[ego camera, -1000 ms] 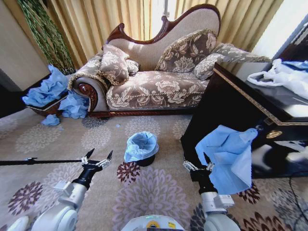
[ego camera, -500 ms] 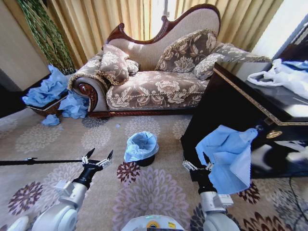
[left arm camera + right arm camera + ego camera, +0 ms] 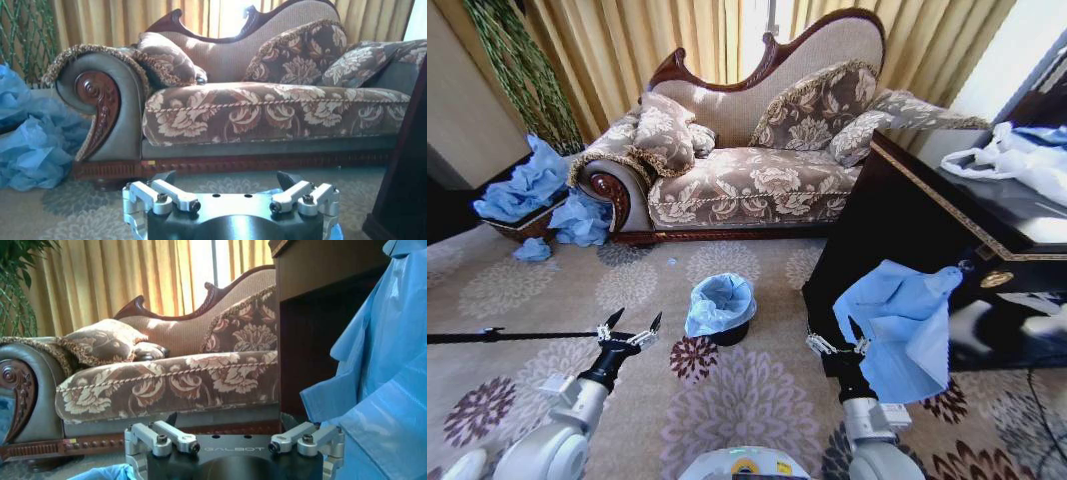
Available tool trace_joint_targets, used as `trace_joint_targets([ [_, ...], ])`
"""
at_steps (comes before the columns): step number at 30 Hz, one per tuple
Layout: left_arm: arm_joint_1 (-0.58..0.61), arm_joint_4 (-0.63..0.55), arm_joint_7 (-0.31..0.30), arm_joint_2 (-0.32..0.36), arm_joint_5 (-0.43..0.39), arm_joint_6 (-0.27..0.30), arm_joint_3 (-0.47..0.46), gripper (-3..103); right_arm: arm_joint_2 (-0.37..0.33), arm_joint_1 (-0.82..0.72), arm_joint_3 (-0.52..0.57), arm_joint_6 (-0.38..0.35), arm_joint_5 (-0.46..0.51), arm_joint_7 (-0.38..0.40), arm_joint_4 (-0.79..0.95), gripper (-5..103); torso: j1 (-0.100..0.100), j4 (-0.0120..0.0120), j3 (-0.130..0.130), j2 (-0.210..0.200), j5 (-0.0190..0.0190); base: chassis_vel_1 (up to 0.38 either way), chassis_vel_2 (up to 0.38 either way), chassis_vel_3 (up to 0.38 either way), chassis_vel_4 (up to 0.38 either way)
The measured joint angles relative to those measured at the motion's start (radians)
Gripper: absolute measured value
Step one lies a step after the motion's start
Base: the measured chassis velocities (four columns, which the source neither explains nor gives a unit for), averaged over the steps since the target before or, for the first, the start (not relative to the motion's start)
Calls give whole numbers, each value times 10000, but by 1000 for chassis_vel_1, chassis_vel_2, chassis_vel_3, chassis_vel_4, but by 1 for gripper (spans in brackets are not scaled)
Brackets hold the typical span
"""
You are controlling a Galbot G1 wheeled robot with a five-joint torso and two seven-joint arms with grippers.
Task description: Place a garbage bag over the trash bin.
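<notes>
The small black trash bin [image 3: 730, 334] stands on the carpet in front of the sofa. A light-blue garbage bag [image 3: 719, 303] lies crumpled over its top and hangs down the near side. My left gripper [image 3: 632, 326] hovers open to the left of the bin, a short way off, with nothing between its fingers. In the left wrist view the left gripper [image 3: 225, 179] points at the sofa. My right gripper [image 3: 837, 343] is open to the right of the bin, beside a large light-blue plastic sheet [image 3: 902, 325]. The right gripper [image 3: 230, 417] holds nothing, and the sheet [image 3: 380, 390] hangs beside it.
A floral sofa [image 3: 747, 170] fills the back. A dark wooden desk [image 3: 927, 220] on the right carries white plastic bags [image 3: 1017, 160]. Crumpled blue plastic [image 3: 522, 190] is piled at a basket on the left. A thin black rod [image 3: 507, 336] lies over the carpet at left.
</notes>
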Motion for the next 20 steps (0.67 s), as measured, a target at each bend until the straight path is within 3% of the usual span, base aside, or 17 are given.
trace_joint_targets([
  [20, 0, 8, -1, 3, -6, 7, 0, 100, -5, 3, -2, -1, 12, 8, -7, 100, 0, 0, 0, 0, 0, 0, 0, 0, 0],
])
